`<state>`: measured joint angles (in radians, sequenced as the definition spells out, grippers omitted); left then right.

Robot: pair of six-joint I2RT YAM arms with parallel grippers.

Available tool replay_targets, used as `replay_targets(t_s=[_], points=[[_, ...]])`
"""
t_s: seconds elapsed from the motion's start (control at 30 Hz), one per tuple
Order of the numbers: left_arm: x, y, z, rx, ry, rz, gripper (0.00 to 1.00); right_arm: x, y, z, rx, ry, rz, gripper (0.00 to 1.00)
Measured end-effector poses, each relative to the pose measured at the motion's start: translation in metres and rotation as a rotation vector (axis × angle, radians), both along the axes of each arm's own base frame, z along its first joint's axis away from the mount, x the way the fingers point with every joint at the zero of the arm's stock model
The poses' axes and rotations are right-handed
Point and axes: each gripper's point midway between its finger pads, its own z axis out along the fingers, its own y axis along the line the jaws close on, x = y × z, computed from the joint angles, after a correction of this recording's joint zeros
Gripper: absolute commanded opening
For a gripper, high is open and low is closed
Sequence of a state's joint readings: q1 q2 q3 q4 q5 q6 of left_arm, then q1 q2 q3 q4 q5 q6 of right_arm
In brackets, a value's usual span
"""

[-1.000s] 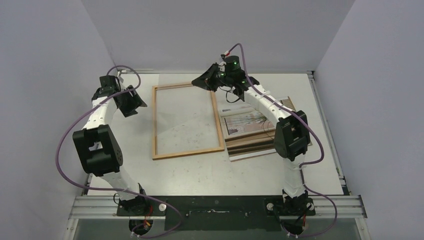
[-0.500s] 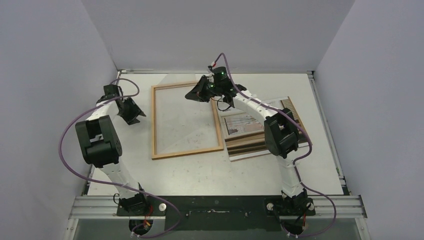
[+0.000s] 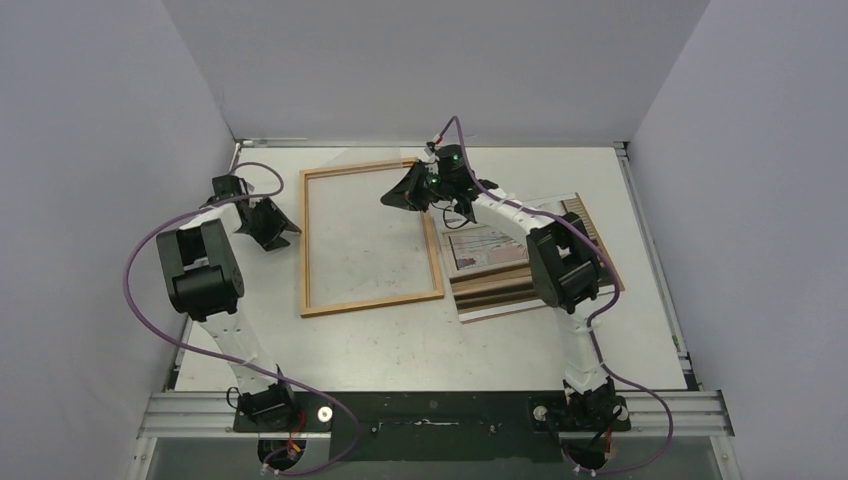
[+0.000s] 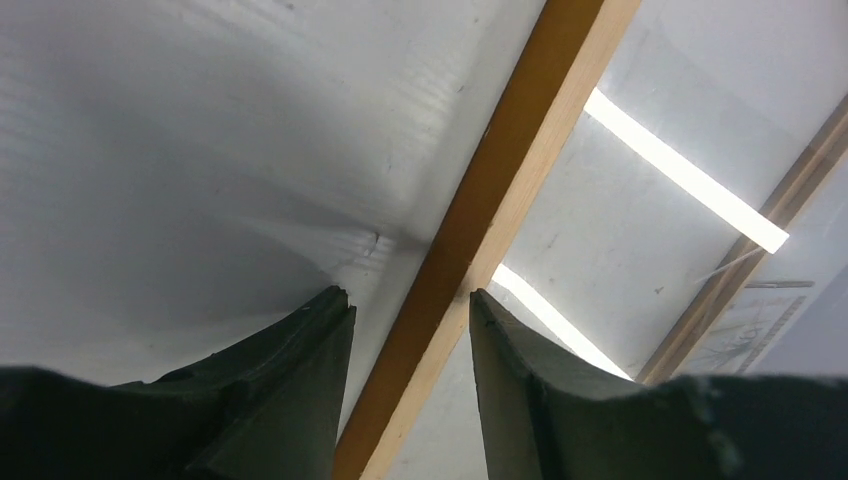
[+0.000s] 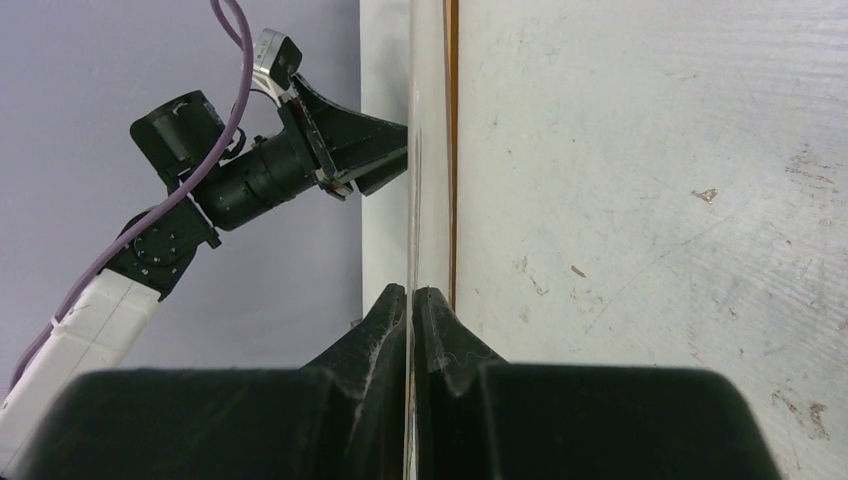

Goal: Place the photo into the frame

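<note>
Prep step, I reckon: photo's not in yet, I'm sorting the frame and its clear cover first. My right gripper [image 5: 412, 292] sits top centre in the overhead view, at the frame's [image 3: 372, 303] far right corner. Its jaws are pinched together on the edge of a thin clear sheet [image 5: 416, 170]. Wrist cam sees that sheet edge-on only, so prob. the glazing pane, can't swear to it. My left gripper [image 4: 409, 297] is centre left in the overhead view, low over the frame's left rail. Jaws apart, rail running between the fingertips, not clamped on it as far as I can see.

The photo [image 3: 483, 247] lies face up right of centre, just beside the frame's right rail. It's on top of a brown board [image 3: 505, 285] and partly under my right forearm. Frame sits centre-left on the table [image 3: 400, 350], tabletop showing through the opening.

Next, my judgement: left should steady the rail so the frame doesn't skate. Right should get the sheet settled or out of the way w/o flexing it, then go for the photo by one edge. It looks floppy, so lift slow & keep it square to the opening.

Writing: none I can read. No brand, no label; print's too small for any text.
</note>
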<state>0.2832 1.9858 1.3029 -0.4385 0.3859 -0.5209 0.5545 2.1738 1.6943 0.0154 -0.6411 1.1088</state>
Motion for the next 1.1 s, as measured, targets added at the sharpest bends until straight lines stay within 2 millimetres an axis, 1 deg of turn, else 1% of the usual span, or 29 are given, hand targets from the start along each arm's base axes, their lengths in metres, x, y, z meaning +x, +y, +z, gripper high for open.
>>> replay_targets(t_s=[0.2,0.37,0.5,0.63,0.73,0.97,1.1], points=[[0.015,-0.005,-0.001,-0.049,-0.047,-0.006,0.3,0.0,-0.003,-0.002,0.025,0.008,0.006,0.0],[0.021,-0.01,0.0,-0.085,-0.072,-0.014,0.25,0.003,-0.007,-0.016,0.037,0.031,0.003,0.0],[0.023,-0.011,0.0,-0.095,-0.083,-0.014,0.23,0.005,-0.011,-0.03,0.045,0.065,-0.013,0.0],[0.025,-0.013,0.001,-0.104,-0.09,-0.018,0.22,0.006,-0.014,-0.038,0.058,0.083,-0.024,0.0],[0.025,-0.013,0.0,-0.108,-0.09,-0.018,0.22,0.006,-0.013,-0.036,0.07,0.076,-0.017,0.0],[0.026,-0.014,0.001,-0.115,-0.091,-0.021,0.22,0.002,-0.008,-0.024,0.126,-0.002,0.052,0.0],[0.028,-0.014,0.0,-0.125,-0.092,-0.022,0.22,0.004,-0.008,-0.026,0.185,-0.018,0.066,0.0]])
